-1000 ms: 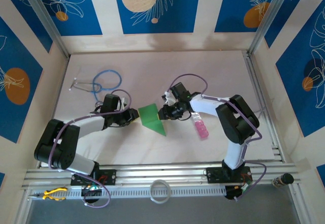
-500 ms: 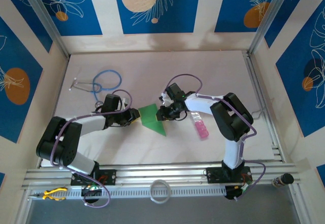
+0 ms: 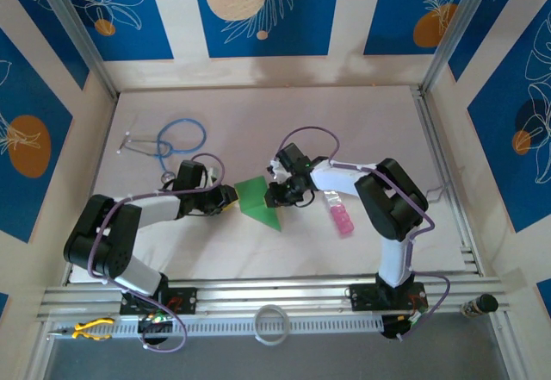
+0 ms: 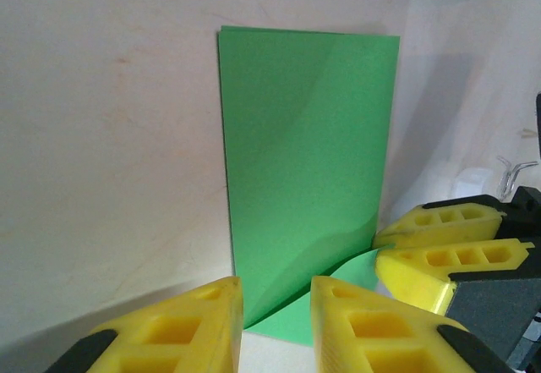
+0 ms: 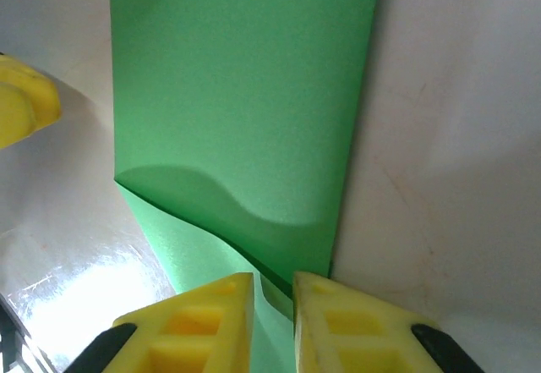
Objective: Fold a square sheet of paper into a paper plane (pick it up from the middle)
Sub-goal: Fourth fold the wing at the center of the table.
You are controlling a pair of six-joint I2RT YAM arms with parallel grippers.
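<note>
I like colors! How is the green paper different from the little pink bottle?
The green paper is flat, thin and pointed at one end; the pink bottle is small and rounded. Both grippers' yellow fingers sit at the paper's edges, while the bottle lies by itself beside the right arm. Both rest on the white table.

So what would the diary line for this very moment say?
stage: folding | green paper: folded, on table | left pincer: at one corner, slightly apart | right pincer: closing on opposite edge, lifted flap between fingers

Bright-green paper (image 4: 304, 170), yellow fingers (image 5: 190, 326), pink bottle (image 3: 341, 217), blue-tubed stethoscope (image 3: 176, 135)
</note>
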